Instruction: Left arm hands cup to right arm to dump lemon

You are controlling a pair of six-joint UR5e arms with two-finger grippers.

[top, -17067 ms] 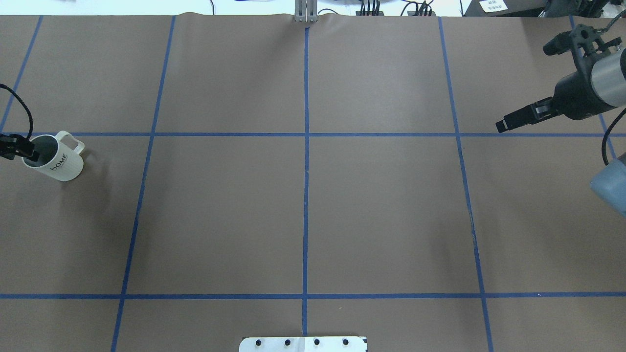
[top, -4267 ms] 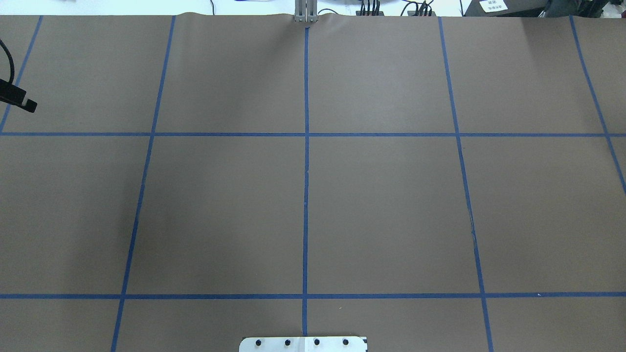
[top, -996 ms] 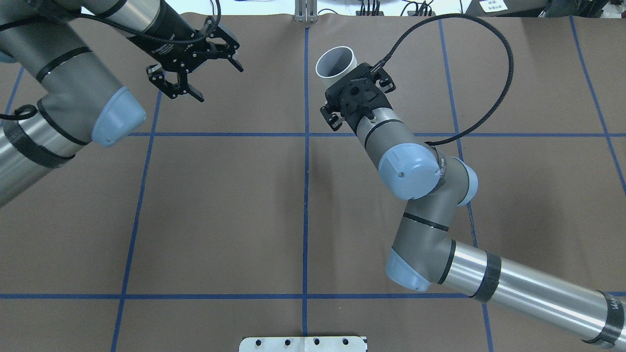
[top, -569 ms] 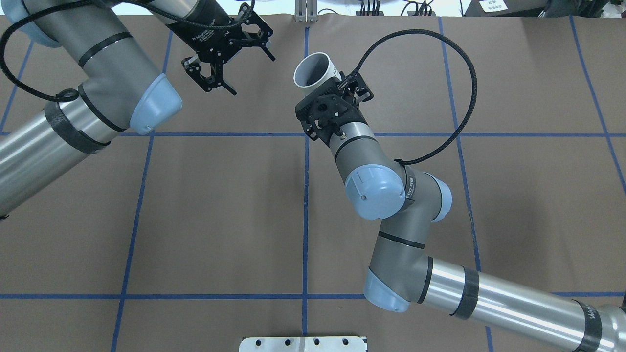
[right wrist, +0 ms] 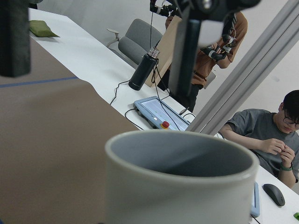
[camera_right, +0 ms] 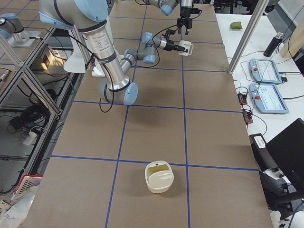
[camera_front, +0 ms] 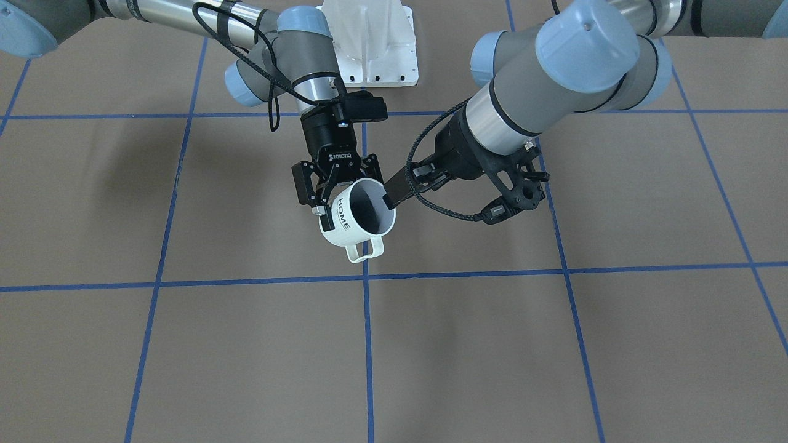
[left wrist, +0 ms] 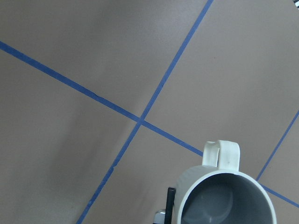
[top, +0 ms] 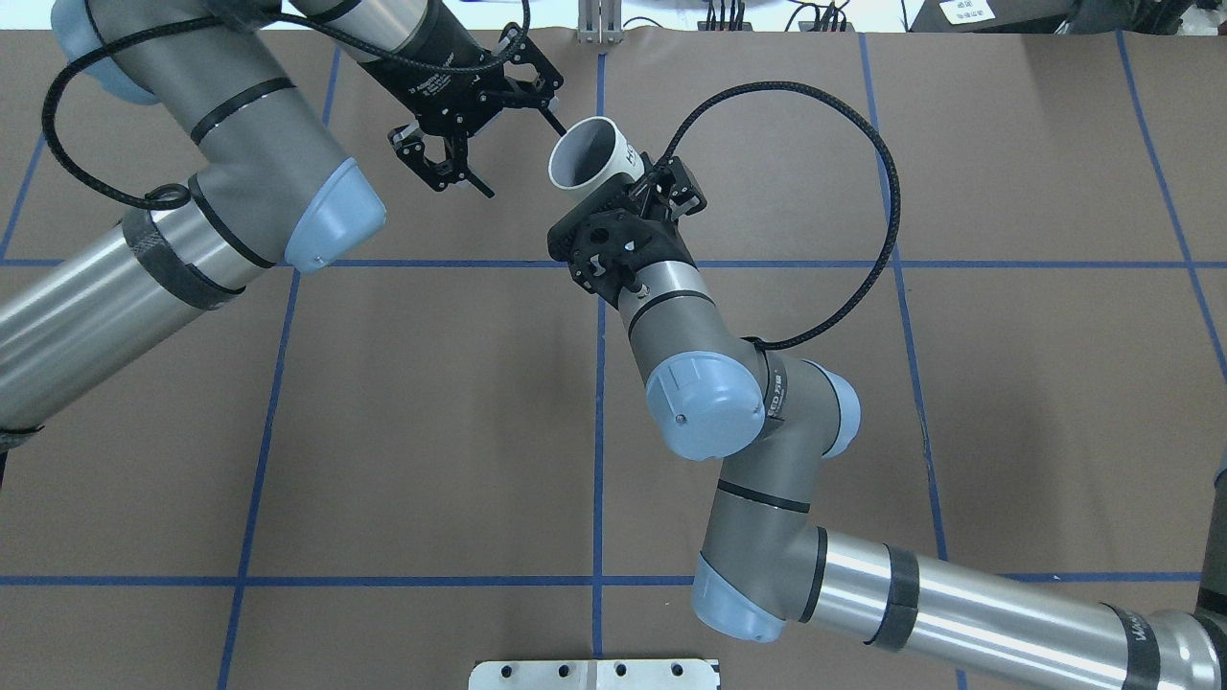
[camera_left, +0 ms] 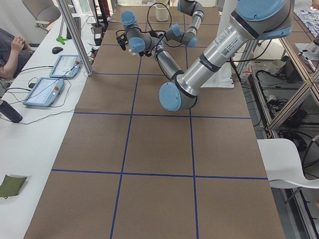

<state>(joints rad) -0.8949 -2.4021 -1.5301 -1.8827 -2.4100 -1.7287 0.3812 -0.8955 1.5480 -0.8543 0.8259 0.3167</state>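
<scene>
Where the left arm [top: 240, 144] reaches in on the overhead view's left side, the left gripper [top: 551, 117] shows from above as two dark fingers. Its jaws stand wide apart. One finger's tip is close to the rim of the cup [top: 587, 153] on the side turned towards that arm. The rim does not lie between those jaws.

Just past that tip the cup hangs clear of the table [camera_front: 184, 344], grey mouth upward. Its loop handle points away from the palm of the right gripper [camera_front: 346, 192].

On the right arm [top: 661, 302] the jaws stand wide and clasp the cup across its body. One finger [camera_front: 305, 184] lies against the wall beside the letters "HOME", and the other sits behind the rim on the opposite side.

A cream tub [camera_right: 159, 176] stands on the table, well apart from both pairs of jaws.
</scene>
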